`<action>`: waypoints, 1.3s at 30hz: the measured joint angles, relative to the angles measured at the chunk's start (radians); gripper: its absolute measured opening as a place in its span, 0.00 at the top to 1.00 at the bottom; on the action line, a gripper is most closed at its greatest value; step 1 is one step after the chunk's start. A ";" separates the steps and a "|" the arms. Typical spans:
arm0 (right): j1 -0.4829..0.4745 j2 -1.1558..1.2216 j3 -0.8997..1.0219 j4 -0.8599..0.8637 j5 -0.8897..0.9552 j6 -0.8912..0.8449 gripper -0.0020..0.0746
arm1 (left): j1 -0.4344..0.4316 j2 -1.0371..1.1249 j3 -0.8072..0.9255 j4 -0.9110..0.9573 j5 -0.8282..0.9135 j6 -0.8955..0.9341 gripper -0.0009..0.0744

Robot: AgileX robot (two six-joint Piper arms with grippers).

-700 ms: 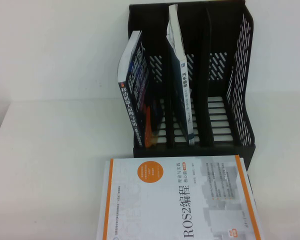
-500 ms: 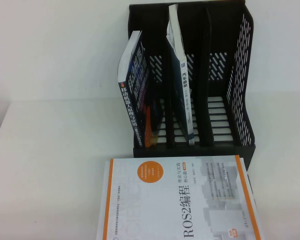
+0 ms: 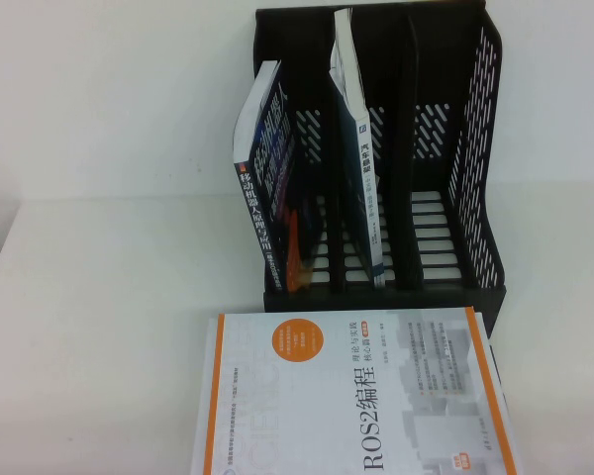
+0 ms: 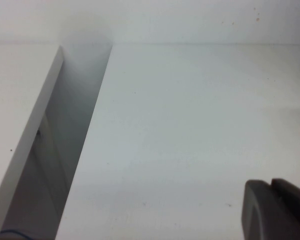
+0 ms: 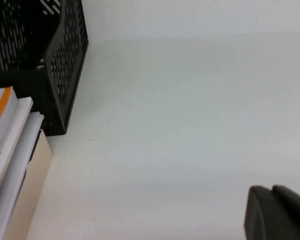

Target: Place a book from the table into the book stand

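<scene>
Before the slotted black stand (image 3: pixel 376 148) — glossy flat book (image 3: pixel 361 396); left gripper (image 4: pixel 277 210), right gripper (image 5: pixel 277 212) over bare white table (image 3: pixel 109 327).

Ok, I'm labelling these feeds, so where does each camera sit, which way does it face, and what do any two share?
High view: raised on the robot's side, angled down at the book stand and ROS2 book; no arm shows.
Left wrist view: on the left arm, facing bare table; left gripper at the corner.
Right wrist view: on the right arm, facing table; right gripper at the corner.
Shared: high and right wrist views both show the stand and the book.
</scene>
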 joint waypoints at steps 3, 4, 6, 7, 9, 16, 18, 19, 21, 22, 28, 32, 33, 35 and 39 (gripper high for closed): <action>0.000 0.000 0.000 0.000 0.000 0.000 0.98 | 0.000 0.000 0.000 0.000 0.000 0.000 0.99; 0.000 0.000 0.000 0.000 0.000 0.000 0.98 | 0.000 0.000 0.000 0.000 0.000 0.000 0.99; 0.000 0.000 0.000 0.000 0.000 0.000 0.98 | 0.000 0.000 0.000 0.000 0.000 0.000 0.99; 0.000 0.000 0.000 0.000 0.000 0.000 0.98 | 0.000 0.000 0.000 0.000 0.000 0.000 0.99; 0.000 0.000 0.000 0.000 0.000 0.000 0.98 | 0.000 0.000 0.000 0.000 0.000 0.000 0.99; 0.000 0.000 0.000 0.000 0.000 0.000 0.98 | 0.000 0.000 0.000 0.000 0.000 0.000 0.99; 0.000 0.000 0.000 0.000 -0.002 0.000 0.98 | 0.000 0.000 0.000 -0.002 -0.010 0.000 0.99; 0.000 0.000 0.000 0.000 -0.005 0.000 0.98 | 0.000 0.000 0.000 -0.003 -0.019 0.000 0.99; 0.000 0.000 0.004 0.000 -0.020 0.000 0.98 | 0.000 0.000 0.003 -0.005 -0.049 0.000 0.99; 0.000 0.000 0.006 0.000 -0.040 0.000 0.98 | 0.000 0.000 0.003 -0.005 -0.068 0.000 0.99; 0.000 0.000 0.010 0.000 -0.325 0.000 0.98 | 0.000 0.000 0.003 -0.005 -0.292 0.000 0.99; 0.000 0.000 0.010 0.000 -0.582 0.000 0.98 | 0.000 0.000 0.003 -0.005 -0.512 0.000 0.99; 0.000 0.000 0.010 0.000 -0.641 0.000 0.98 | 0.000 0.000 0.003 -0.005 -0.571 0.000 0.99; 0.000 0.000 0.010 0.000 -0.741 0.000 0.98 | 0.000 0.000 0.003 -0.005 -0.677 0.000 0.99; 0.000 0.000 0.010 0.000 -0.889 0.019 0.98 | 0.000 0.000 0.003 -0.005 -0.856 0.000 0.99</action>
